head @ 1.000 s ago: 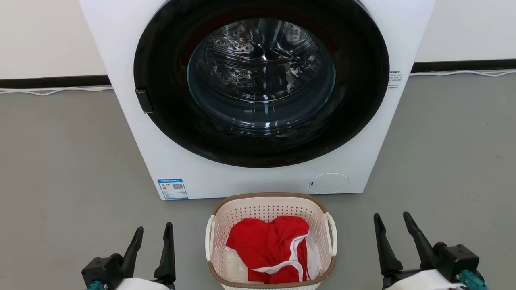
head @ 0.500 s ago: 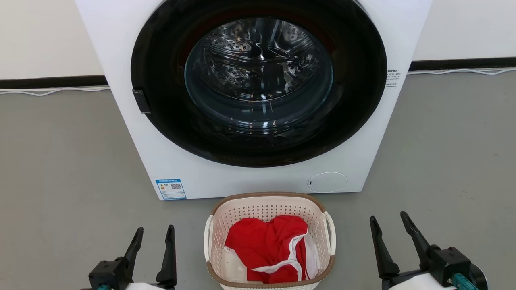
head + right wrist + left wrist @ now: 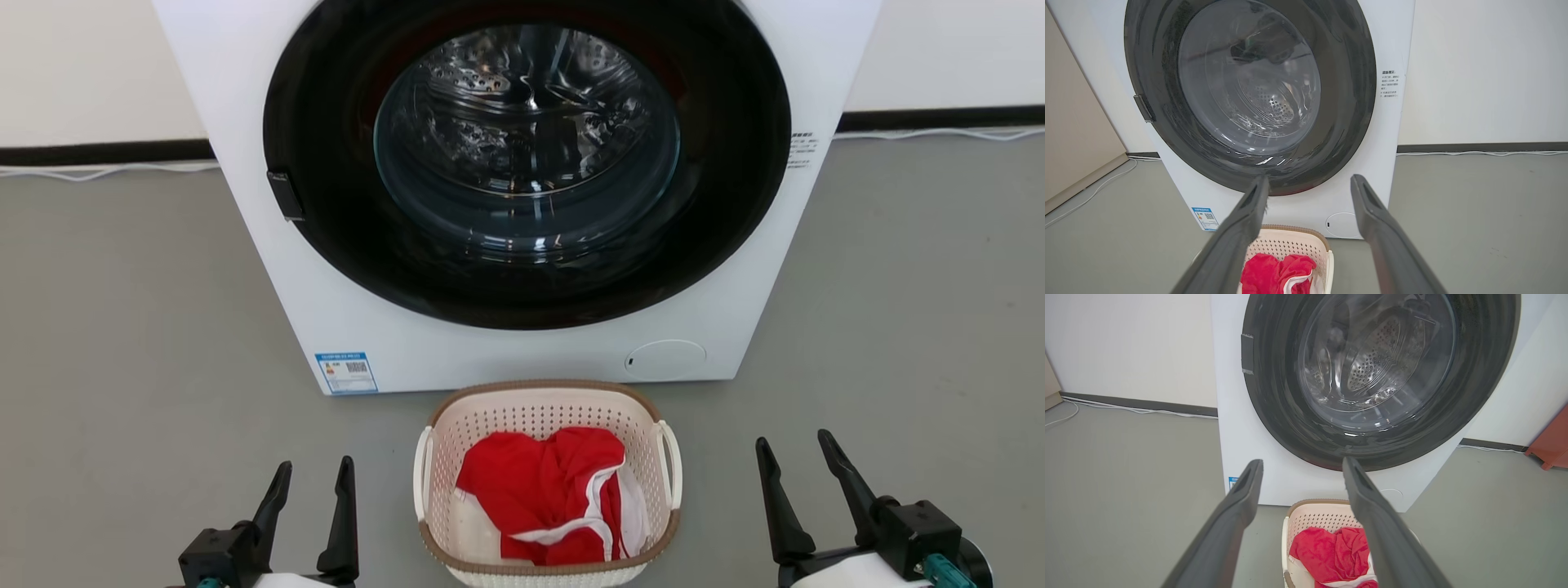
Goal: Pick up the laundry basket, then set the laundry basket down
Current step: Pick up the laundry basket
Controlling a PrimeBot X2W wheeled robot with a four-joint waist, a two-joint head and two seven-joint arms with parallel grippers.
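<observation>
Tally: one laundry basket (image 3: pixel 535 418), one washing machine (image 3: pixel 490 355), one red garment (image 3: pixel 539 490) with white trim, and two grippers.

The laundry basket stands upright on the grey floor (image 3: pixel 122 343), just in front of the washing machine's lower front panel and below its one round dark door (image 3: pixel 526 139). The door is shut, and a steel drum (image 3: pixel 522 98) shows through the glass. The basket has one brown rim (image 3: pixel 543 385) and two white handles: a left handle (image 3: pixel 422 474) and a right handle (image 3: pixel 674 467). The red garment lies crumpled inside it and covers most of the bottom. On the machine's white front sit one blue-and-white sticker (image 3: pixel 346 371) at the lower left and one round cover (image 3: pixel 665 358) at the lower right.

The left gripper (image 3: pixel 315 463) hovers to the basket's left and the right gripper (image 3: pixel 793 438) to its right, each well apart from the nearer handle. Each has two long dark fingers, four in all, pointing toward the machine. Both pairs are spread with a clear gap between the tips. They hold nothing and do not touch the basket.

In the left wrist view the fingers (image 3: pixel 1237 506) frame the door's lower edge, with the basket low between them. In the right wrist view the fingers (image 3: pixel 1372 220) stand about as wide, and the basket shows beside the left-hand one.
</observation>
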